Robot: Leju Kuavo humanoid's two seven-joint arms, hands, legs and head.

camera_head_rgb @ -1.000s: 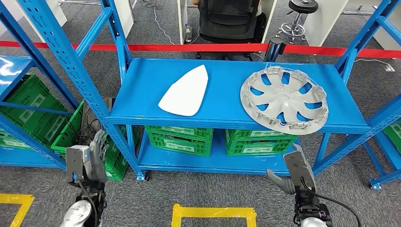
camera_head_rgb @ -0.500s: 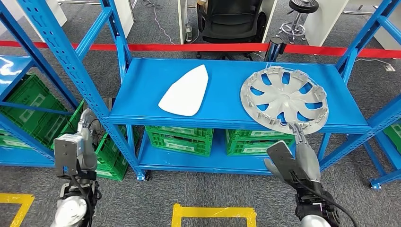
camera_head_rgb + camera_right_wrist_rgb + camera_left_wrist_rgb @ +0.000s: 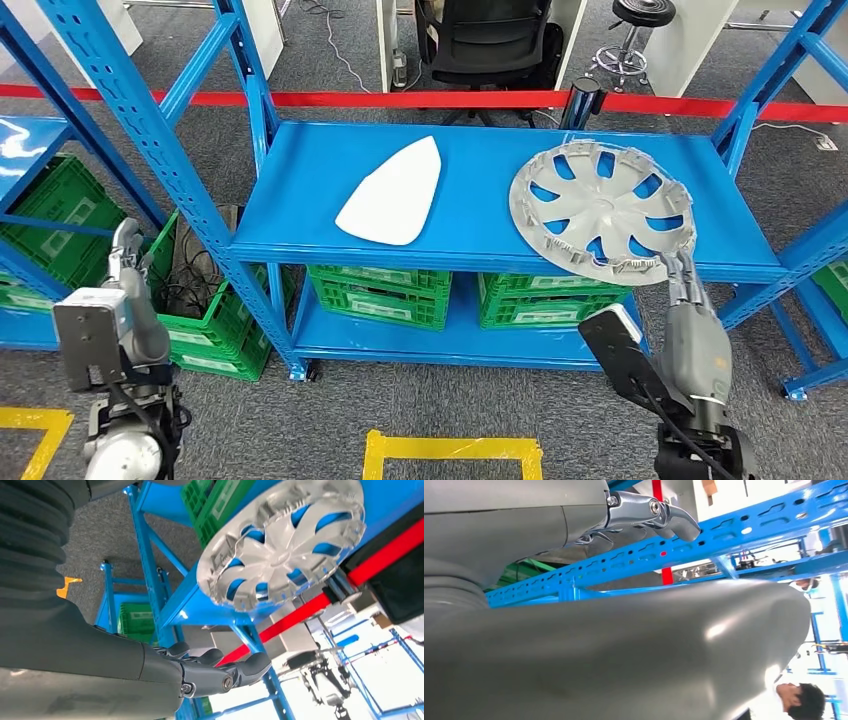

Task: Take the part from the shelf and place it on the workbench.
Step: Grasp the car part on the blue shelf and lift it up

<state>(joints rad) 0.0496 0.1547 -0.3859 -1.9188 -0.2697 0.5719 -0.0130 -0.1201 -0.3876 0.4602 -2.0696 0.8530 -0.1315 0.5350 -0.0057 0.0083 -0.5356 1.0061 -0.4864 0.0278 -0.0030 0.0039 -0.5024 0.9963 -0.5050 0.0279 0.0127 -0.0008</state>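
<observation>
both hands rose; right hand (image 3: 690, 330) fingers (image 3: 682, 272) near hubcap (image 3: 600, 206).

Head view is bright, evenly lit and sharp. The glossy blue metal shelf (image 3: 480, 200) shows soft glare. Wrist views blow out at far background; near grey hand cover (image 3: 599, 655) is blurred.

Green crates (image 3: 380, 295) under shelf, red barrier tape (image 3: 420, 99), office chair (image 3: 485, 45)

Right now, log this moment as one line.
stage: reach | hubcap: on shelf, untouched | right hand: empty, just below hubcap | left hand: empty, beside shelf
</observation>
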